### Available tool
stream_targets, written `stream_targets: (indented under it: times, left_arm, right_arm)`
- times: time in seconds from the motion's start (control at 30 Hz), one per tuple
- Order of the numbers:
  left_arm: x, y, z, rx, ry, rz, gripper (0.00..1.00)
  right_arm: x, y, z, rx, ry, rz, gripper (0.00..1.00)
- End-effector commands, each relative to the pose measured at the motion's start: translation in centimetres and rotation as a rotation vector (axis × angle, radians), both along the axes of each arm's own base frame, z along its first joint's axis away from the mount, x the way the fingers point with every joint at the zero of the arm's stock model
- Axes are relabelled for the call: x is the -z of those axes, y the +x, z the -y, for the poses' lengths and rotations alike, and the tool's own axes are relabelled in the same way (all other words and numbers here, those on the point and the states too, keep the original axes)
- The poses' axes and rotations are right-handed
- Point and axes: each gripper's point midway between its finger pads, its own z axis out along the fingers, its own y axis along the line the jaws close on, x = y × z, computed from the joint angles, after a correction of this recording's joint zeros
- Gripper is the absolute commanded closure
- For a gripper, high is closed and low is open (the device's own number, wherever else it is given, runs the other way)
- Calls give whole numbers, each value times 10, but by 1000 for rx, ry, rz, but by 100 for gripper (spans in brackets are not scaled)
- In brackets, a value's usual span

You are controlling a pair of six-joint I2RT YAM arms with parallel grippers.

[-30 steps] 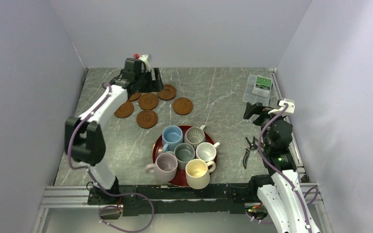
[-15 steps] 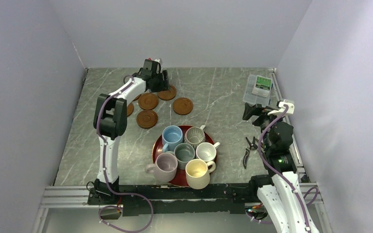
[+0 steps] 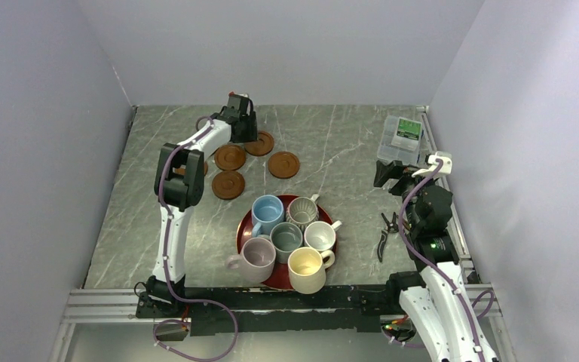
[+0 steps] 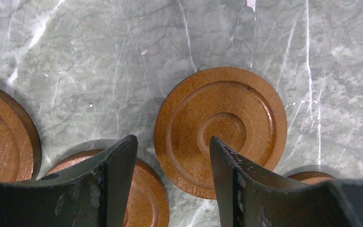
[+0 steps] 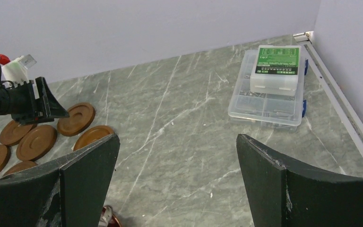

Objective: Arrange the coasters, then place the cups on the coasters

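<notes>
L jaws part-open over a coaster [image 4: 221, 124], gripping nothing; R jaws wide open, empty.

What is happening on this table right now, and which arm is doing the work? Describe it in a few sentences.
The left gripper hovers with jaws open over one coaster among the coasters at the far left of the table, with nothing gripped yet. The right gripper, wide open and empty, waits at the right near a clear plastic box. All six mugs stand on the red tray; none is on a coaster.
</notes>
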Motion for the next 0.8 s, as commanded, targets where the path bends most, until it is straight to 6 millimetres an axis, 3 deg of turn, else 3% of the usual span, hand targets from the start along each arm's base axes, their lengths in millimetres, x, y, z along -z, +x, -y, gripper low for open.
stream_targets:
  times: [0.0, 0.17, 0.37, 0.77]
  left_arm:
    - [-2, 6, 1, 44, 38, 17, 39]
    - [12, 4, 6, 75, 36, -32, 50]
    - [23, 3, 10, 78, 19, -65, 49]
    - [26, 3, 85, 208, -98, -28, 49]
  right_arm:
    - [-17, 1, -4, -24, 0, 57, 0]
    - [-17, 1, -4, -23, -2, 55, 0]
    - [-17, 1, -5, -28, -2, 53, 0]
    - [-15, 3, -7, -37, 2, 49, 0]
